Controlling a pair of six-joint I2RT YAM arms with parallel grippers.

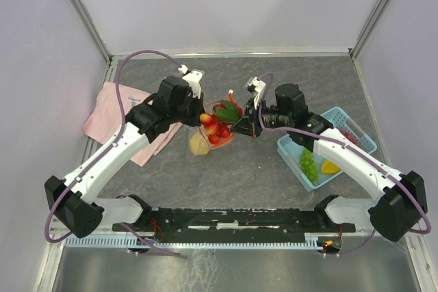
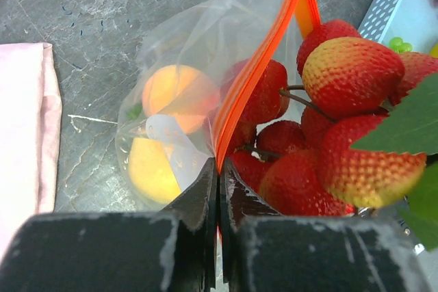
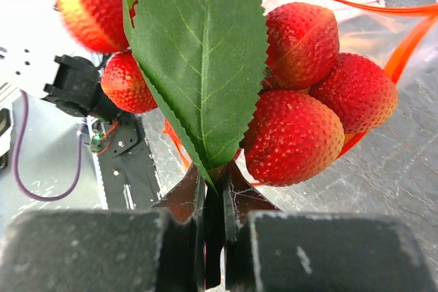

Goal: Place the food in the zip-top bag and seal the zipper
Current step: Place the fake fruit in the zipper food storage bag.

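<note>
From above, the zip-top bag [image 1: 200, 143] lies mid-worktop [image 1: 260, 176] between both arms, with the red fruit bunch [image 1: 215, 128] at its mouth. Left wrist: the left jaws pinch the zipper [image 2: 254, 76], which runs straight away from them. Right wrist: the right jaws clamp the bunch's leaf [image 3: 198, 66] stem, the fruit seemingly just entering.

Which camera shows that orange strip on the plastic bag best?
The left wrist view: the zipper runs up from the left claw. The right wrist shows only curved pieces; overhead it is tiny.
</note>
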